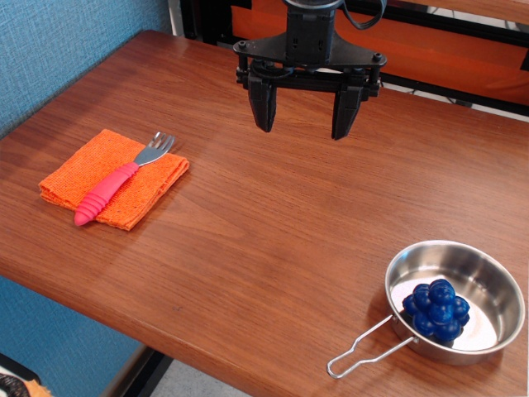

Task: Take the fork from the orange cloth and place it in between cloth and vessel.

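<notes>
The fork [116,180] lies diagonally on the orange cloth [157,186] at the left of the table, silver head toward the back right, pink-red ribbed handle toward the front left. The vessel [488,289], a shiny steel pan with a wire loop handle [359,354], sits at the front right and holds a blue knobbly berry toy [436,309]. My gripper [304,128] hangs open and empty above the back middle of the table, well right of the fork and far from the pan.
The wooden table [273,240] has its front edge running from the left down to the lower right. A blue wall [66,50] stands at the left. An orange and black frame [463,50] lies behind the table.
</notes>
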